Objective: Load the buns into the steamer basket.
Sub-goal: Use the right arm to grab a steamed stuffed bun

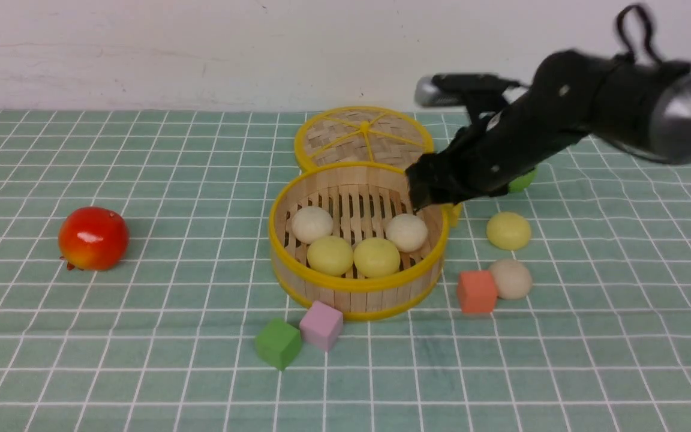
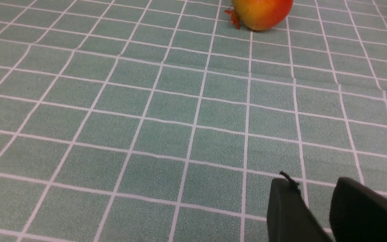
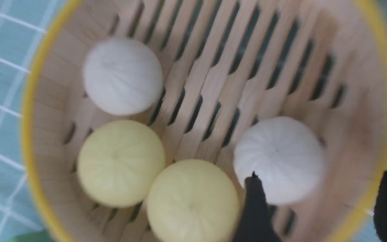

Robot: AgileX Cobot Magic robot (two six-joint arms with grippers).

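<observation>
The steamer basket (image 1: 357,287) stands mid-table and holds two cream buns (image 1: 312,224) (image 1: 406,232) and two yellow buns (image 1: 330,255) (image 1: 376,257). A yellow bun (image 1: 508,230) and a cream bun (image 1: 511,279) lie on the cloth to its right. My right gripper (image 1: 426,192) hovers over the basket's right rim, open and empty. In the right wrist view it (image 3: 319,176) straddles the rim (image 3: 381,188), with one finger by a cream bun (image 3: 281,158). My left gripper (image 2: 314,183) is low over bare cloth, its jaws a little apart and empty.
The woven lid (image 1: 363,138) lies behind the basket. A green apple (image 1: 522,180) is partly hidden behind my right arm. A red fruit (image 1: 93,237) sits at the left. Green (image 1: 278,343) and pink (image 1: 321,324) cubes sit in front of the basket. An orange cube (image 1: 476,291) touches the outer cream bun.
</observation>
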